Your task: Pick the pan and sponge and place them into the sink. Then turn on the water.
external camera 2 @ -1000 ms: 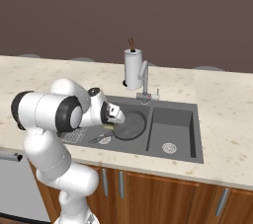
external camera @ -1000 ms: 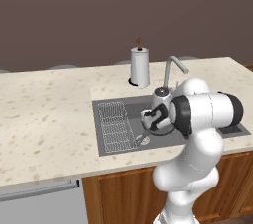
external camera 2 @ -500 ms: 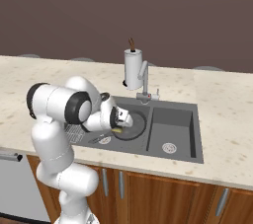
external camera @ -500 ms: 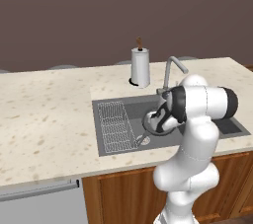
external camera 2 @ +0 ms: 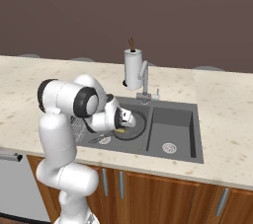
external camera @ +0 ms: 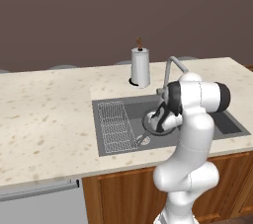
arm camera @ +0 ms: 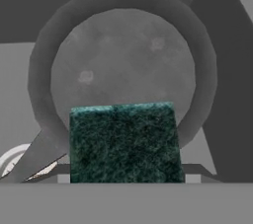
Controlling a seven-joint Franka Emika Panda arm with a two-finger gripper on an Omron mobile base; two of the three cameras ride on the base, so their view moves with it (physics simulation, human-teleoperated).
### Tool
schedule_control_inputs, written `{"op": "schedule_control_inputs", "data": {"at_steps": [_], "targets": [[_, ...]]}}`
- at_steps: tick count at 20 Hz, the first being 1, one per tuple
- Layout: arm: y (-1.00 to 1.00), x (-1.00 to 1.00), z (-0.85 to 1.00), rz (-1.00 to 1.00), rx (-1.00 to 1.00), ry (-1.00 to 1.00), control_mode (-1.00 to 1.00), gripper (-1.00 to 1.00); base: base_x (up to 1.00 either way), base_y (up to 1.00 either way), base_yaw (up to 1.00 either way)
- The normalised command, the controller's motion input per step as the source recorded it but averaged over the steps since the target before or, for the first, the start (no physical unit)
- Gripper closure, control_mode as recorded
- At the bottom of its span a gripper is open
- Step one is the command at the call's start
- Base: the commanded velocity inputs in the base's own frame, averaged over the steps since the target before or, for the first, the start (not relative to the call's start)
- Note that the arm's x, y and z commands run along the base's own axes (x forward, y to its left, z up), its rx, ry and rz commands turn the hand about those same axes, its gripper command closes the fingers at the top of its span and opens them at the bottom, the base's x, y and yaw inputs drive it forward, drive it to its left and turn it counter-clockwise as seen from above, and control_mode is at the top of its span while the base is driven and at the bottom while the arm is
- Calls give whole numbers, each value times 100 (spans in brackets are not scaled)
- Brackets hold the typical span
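Note:
The dark grey pan lies flat in the left basin of the sink, its handle pointing toward the small drain. My gripper hangs low over the pan, shut on the sponge. In the hand view the sponge's dark green top covers my fingertips and sits just above the pan's near rim. From the left base view, the gripper and much of the pan's rim show to the left of the forearm. The curved grey faucet stands behind the basin, and no water runs from it.
A white paper towel roll stands on the counter behind the sink, beside the faucet. A ribbed wire rack takes up the sink's left end. The right basin holds just its round drain. Speckled counter runs on both sides.
The arm has swung further over the sink and lowered, carrying the sponge down to just above the pan. The pan has not moved.

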Motion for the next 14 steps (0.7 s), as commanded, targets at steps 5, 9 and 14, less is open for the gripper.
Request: {"op": "schedule_control_inputs", "data": {"at_steps": [5, 9, 14], "targets": [[0, 26, -26, 0, 0, 0, -100, 100, 0, 0, 0], [0, 22, -28, 0, 0, 0, -100, 100, 0, 0, 0], [-2, 15, -25, 0, 0, 0, -100, 100, 0, 0, 0]]}}
